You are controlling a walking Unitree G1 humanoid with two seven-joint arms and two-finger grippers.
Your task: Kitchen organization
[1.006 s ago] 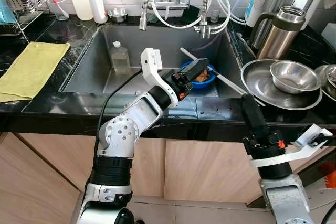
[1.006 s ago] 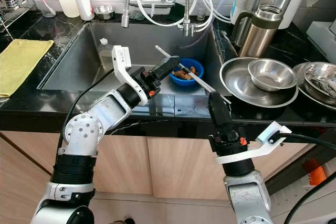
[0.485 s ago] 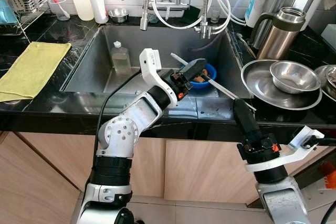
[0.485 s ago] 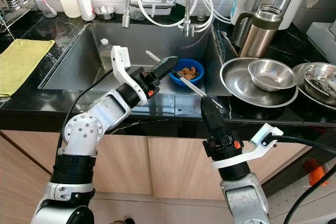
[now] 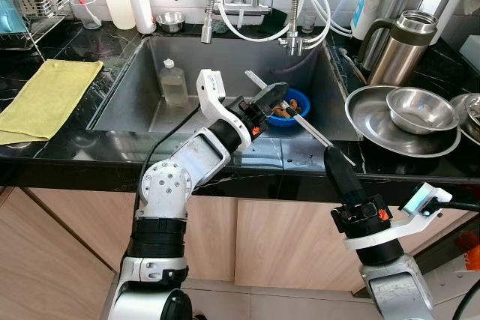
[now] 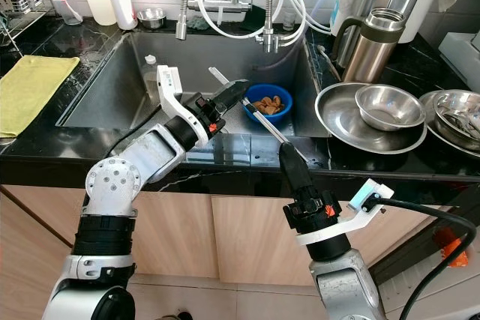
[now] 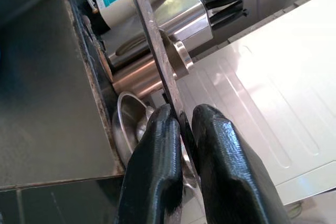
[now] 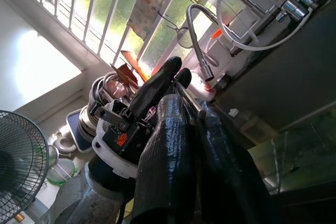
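Since a second ago your left gripper point(image 5: 276, 94) has turned slightly, holding the long flat metal utensil point(image 5: 296, 113) nearly in place; it now slants across the centre of the frame over the sink point(image 5: 120, 95), beside the blue bowl point(image 5: 294, 104). Its fingers point(image 7: 157, 145) pinch the thin, dull silver blade. Your right gripper point(image 5: 334, 161), lower right of centre, closes its fingers on the utensil's near end.
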